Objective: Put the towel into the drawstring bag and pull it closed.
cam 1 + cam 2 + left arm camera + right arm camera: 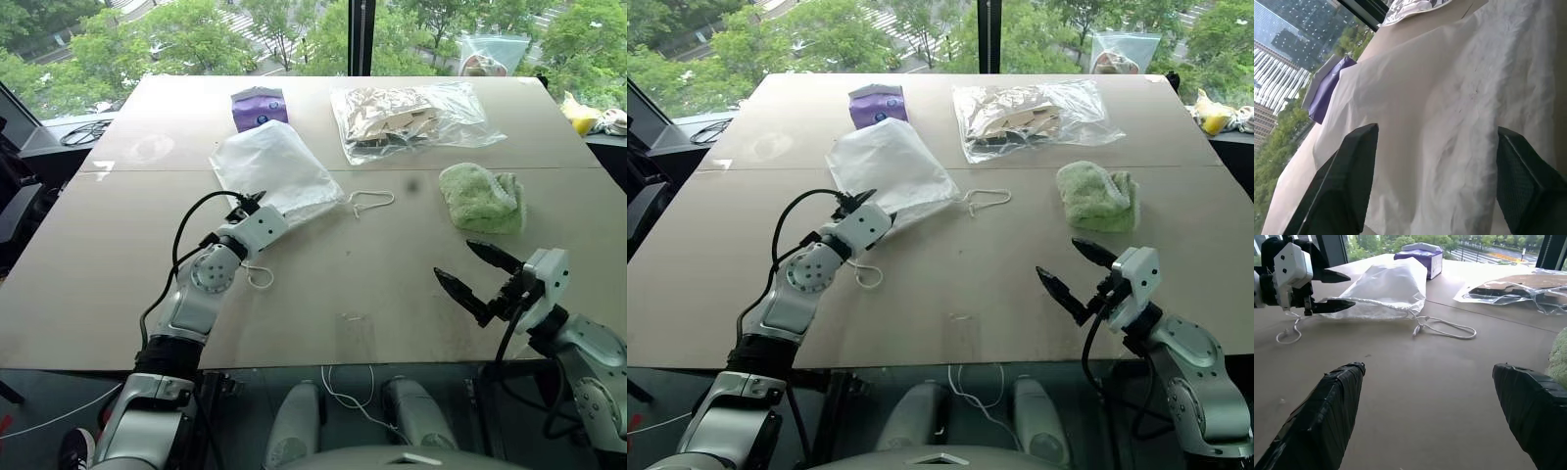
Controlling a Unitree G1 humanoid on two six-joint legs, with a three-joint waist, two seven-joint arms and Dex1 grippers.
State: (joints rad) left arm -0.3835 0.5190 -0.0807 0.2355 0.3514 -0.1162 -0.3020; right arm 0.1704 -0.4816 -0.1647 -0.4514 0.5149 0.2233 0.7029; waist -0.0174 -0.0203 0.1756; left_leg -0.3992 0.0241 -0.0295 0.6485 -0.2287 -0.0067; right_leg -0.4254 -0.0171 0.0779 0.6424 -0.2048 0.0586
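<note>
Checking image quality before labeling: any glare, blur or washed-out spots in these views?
Left eye view: soft daylight, faint shadows, a pale glare patch on the table. Right wrist view: the right gripper fingers loom blurred up close, while the drawstring bag is sharp. Left wrist view: the bag's white fabric reads nearly washed out, with soft creases; the purple packet is blurred.

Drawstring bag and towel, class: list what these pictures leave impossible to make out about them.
- Drawstring bag: its mouth corner in the left eye view is covered by the left tool, though the left wrist view shows it is not yet pinched.
- Towel: in the right wrist view the picture's edge cuts it to a sliver.
- Purple packet: print too small to read.
</note>
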